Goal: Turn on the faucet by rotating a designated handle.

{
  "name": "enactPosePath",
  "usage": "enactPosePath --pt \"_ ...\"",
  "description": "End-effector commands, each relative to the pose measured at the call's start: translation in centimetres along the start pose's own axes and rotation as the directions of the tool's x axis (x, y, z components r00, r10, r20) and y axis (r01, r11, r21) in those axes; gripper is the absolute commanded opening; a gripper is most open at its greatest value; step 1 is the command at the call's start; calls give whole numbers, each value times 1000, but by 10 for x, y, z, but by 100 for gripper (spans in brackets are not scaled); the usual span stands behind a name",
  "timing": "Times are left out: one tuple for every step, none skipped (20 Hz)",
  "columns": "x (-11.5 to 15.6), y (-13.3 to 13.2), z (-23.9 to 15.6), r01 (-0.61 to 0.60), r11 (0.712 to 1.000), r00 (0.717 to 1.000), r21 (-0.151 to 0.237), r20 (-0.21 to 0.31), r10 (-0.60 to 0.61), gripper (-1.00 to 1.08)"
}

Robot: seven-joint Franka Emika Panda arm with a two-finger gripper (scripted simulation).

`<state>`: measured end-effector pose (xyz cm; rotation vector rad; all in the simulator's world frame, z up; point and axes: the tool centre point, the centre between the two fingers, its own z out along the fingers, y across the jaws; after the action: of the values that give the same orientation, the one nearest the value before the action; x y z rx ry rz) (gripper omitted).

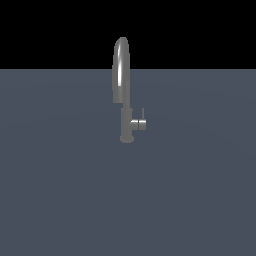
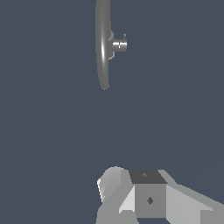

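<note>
Grey floor (image 1: 60, 200) bears the faucet (image 1: 122, 90), handle (image 1: 139, 123) untouched; claw (image 2: 148, 197) state seemingly indiscernible.

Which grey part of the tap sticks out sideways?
The handle, a short stub on the faucet's side. The spout instead arches high.

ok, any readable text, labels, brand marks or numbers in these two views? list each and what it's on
None. No words, brand marks or numbers show in either view.
The faucet and its handle are plain grey metal, unmarked.
The gripper carries only a small dark diamond mark on a grey face, a shape rather than a character.
The surface is uniform blue-grey with nothing printed on it.
</note>
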<state>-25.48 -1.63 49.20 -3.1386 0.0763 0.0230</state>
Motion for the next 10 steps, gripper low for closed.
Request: enactPosePath --pt "0 0 0 0 1000 1000 0 0 0 -100" --pt "0 0 0 0 1000 1000 0 0 0 -100" --pt "1 0 0 -1 1000 1000 1 1 1 -100" --pt "1 0 0 -3 1000 1000 3 3 3 -100" --pt "2 0 0 -5 1000 1000 5 5 5 -100" --pt "4 -1 1 -8 1000 1000 8 8 8 -100" --pt "5 -1 1 -12 1000 1000 11 11 11 -100" --pt "7 -1 1 -16 1000 1000 15 15 16 -100" --pt "9 -1 1 -21 1000 1000 20 20 20 -100" --pt "11 -2 2 -26 999 999 25 25 26 -100"
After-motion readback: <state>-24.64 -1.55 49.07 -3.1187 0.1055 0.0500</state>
